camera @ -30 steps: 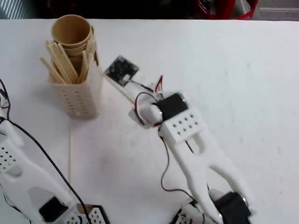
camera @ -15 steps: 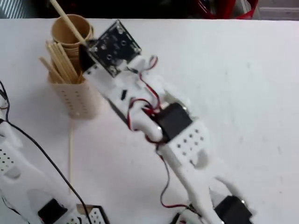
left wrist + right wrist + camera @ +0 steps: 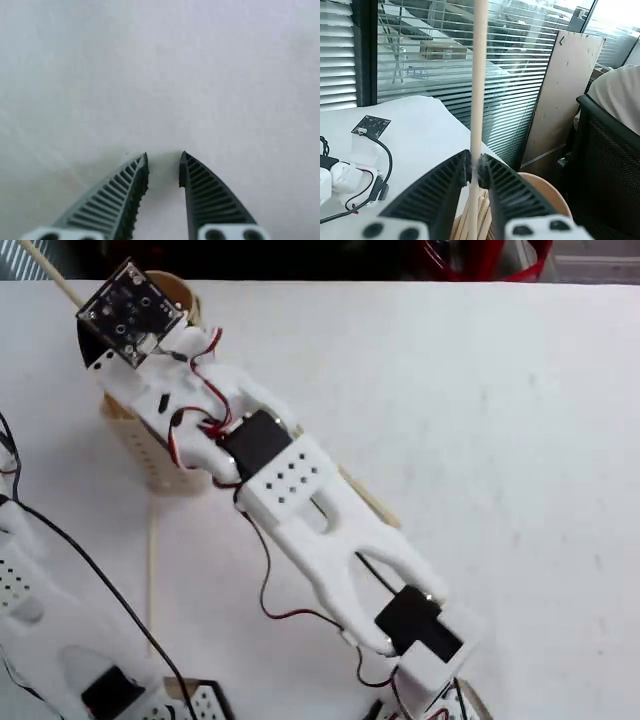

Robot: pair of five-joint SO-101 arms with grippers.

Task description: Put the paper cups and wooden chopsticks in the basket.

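Office: slatted window blinds [image 3: 420, 60], black mesh chair [image 3: 607, 160], white table [image 3: 500, 390], wooden board [image 3: 560, 95] leaning at window.

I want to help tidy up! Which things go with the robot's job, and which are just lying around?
Job: basket, paper cup, held chopstick, chopstick on the table.
Just lying about: wooden board, chair, red thing.

A plain white bench [image 3: 520, 420] spans the high view, a red curved frame [image 3: 470, 270] beyond its edge at one o'clock. Daylit horizontal window blinds [image 3: 420, 55] stand beside a leaning plywood board [image 3: 565, 95] and black mesh chair [image 3: 605, 165].
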